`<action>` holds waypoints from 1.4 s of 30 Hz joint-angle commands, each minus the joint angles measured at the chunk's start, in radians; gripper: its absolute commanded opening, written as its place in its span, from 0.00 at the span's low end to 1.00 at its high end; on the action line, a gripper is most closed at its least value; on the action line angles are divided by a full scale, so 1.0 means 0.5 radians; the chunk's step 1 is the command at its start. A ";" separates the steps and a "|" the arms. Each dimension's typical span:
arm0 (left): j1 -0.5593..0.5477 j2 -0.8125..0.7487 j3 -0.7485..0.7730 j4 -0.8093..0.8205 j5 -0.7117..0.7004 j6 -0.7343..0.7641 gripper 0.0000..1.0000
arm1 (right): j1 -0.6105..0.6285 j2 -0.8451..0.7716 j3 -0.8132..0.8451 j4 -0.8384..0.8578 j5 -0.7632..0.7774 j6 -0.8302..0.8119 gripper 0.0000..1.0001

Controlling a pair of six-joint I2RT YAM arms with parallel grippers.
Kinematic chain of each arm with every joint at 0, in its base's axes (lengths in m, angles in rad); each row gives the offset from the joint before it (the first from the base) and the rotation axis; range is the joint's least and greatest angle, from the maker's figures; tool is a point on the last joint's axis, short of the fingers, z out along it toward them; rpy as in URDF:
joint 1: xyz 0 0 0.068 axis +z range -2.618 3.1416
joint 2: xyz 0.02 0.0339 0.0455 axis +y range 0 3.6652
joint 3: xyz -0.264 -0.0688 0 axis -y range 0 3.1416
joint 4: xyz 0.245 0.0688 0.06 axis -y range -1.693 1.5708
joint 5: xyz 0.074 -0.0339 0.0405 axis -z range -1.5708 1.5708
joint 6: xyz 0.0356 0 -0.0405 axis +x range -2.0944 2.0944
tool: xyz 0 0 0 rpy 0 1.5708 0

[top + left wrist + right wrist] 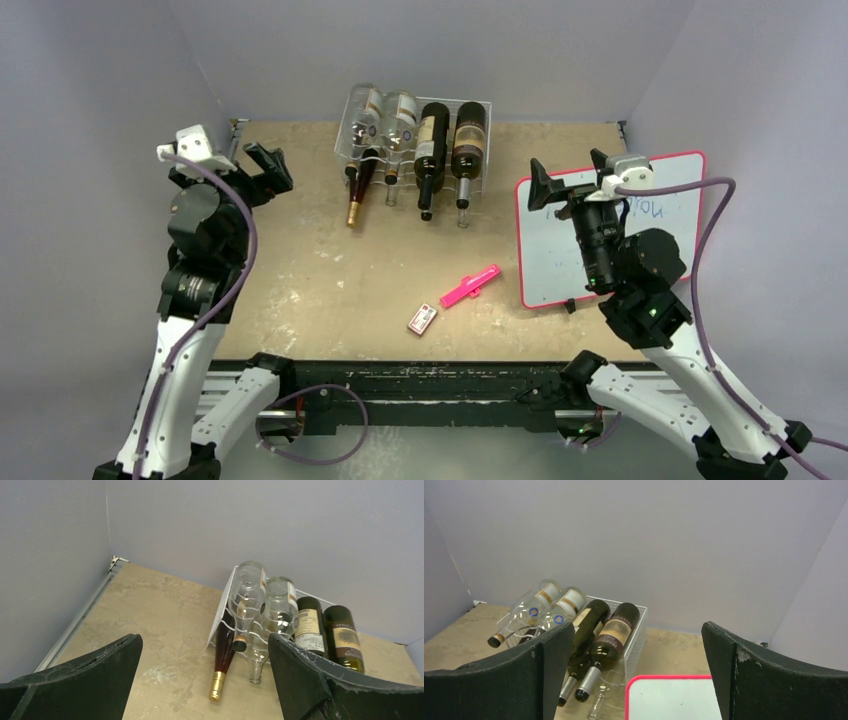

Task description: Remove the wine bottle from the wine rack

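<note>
Cradling seemingly 8 bottles [432,135], 1 wine rack [223,611] faces the left gripper [202,640] and right gripper [638,630], fingers [100,680] apart.

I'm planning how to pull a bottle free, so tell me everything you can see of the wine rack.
The wine rack is a white frame of thin wire rods, metal by its look, with meshed side walls and wavy cradle rows. It stands at the back middle of the table, close to the rear wall. Bottles lie in it in two tiers, necks toward the arms. Only they and the table touch it.
</note>
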State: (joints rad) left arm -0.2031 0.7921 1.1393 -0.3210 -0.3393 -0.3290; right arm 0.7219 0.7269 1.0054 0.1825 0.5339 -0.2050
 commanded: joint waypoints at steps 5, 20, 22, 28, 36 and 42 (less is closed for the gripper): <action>0.033 0.174 -0.152 0.387 -0.057 -0.046 0.98 | -0.336 0.102 0.096 0.171 -0.339 0.142 1.00; 0.014 0.332 -0.240 0.687 0.014 -0.055 1.00 | -0.568 0.078 0.220 0.068 -0.655 0.669 1.00; 0.007 0.373 -0.219 0.696 0.076 -0.065 1.00 | -0.574 0.002 0.149 0.140 -0.691 0.746 1.00; -0.032 0.620 -0.092 0.622 0.238 -0.128 0.99 | -0.583 -0.020 0.142 0.140 -0.725 0.796 1.00; -0.091 1.049 0.210 0.306 0.462 -0.126 0.93 | -0.584 0.164 0.291 -0.129 -0.676 0.799 1.00; -0.106 1.257 0.259 0.271 0.646 -0.103 0.93 | -0.585 0.247 0.330 -0.267 -0.742 0.747 1.00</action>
State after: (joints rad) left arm -0.2493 1.3724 1.2083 -0.1829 -0.1078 -0.3828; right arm 0.4355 0.8455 1.1240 0.0853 0.1864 0.1753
